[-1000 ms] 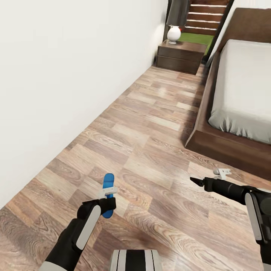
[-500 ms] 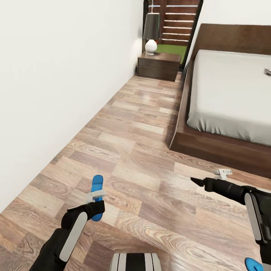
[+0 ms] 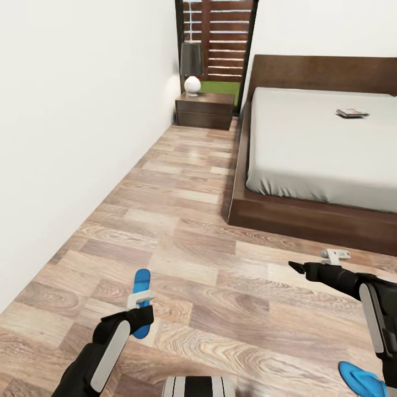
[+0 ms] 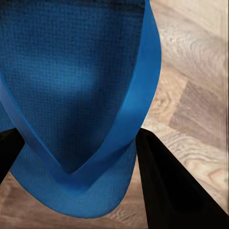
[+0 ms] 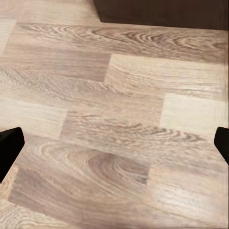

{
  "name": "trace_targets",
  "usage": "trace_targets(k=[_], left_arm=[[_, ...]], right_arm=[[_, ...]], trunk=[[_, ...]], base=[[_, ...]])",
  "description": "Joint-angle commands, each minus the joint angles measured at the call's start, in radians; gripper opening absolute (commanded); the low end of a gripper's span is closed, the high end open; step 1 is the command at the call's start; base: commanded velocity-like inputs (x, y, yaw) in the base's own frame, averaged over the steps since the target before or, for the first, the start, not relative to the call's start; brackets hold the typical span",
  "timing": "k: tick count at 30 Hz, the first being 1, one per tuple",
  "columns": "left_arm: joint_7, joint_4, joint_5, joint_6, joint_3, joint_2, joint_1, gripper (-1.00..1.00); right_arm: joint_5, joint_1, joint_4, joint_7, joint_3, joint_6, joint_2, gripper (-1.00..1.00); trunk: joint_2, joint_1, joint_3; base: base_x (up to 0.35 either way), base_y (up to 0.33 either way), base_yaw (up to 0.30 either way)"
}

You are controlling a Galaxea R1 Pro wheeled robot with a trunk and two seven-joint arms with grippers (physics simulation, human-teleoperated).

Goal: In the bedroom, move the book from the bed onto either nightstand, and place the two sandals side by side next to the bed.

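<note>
Left gripper jaws pinched on blue sandal above floor. Right gripper jaws spread, empty. Book seen on bed near headboard edge.

Both arms reach forward, low in the head view; the left gripper is clamped on a blue sandal; the right gripper has its 2 fingers spread wide, holding nothing.
</note>
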Motion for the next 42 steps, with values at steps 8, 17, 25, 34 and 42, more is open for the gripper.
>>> trace_targets(k=[8, 17, 25, 34, 42], left_arm=[[0.007, 0.002, 0.009, -0.003, -0.003, -0.002, 0.000, -1.00], [0.007, 0.005, 0.009, -0.003, -0.003, -0.002, 0.000, -1.00], [0.008, 0.009, 0.008, -0.005, -0.003, -0.005, 0.000, -1.00], [0.008, 0.015, 0.006, -0.006, -0.009, -0.006, 0.000, -1.00], [0.008, 0.021, 0.007, -0.008, -0.074, -0.003, 0.000, -1.00]], right_arm=[[0.003, 0.001, 0.000, -0.003, 0.003, 0.041, 0.008, 1.00], [0.004, 0.001, 0.005, -0.066, 0.005, 0.071, 0.011, 1.00], [-0.005, 0.001, 0.012, -0.175, 0.000, 0.078, 0.012, 1.00], [-0.001, 0.000, 0.159, -0.201, 0.000, 0.078, 0.020, 1.00], [-0.006, -0.002, 0.245, -0.295, -0.004, 0.065, 0.022, 1.00]], trunk=[[0.002, -0.004, 0.030], [0.004, -0.008, 0.065], [0.005, -0.010, 0.088], [0.005, -0.010, 0.088], [0.005, -0.010, 0.088]], base=[[0.000, 0.000, -0.266], [0.000, 0.000, -0.266], [0.000, 0.000, -0.266], [0.001, 0.000, -0.266], [0.195, 0.118, -0.266]])
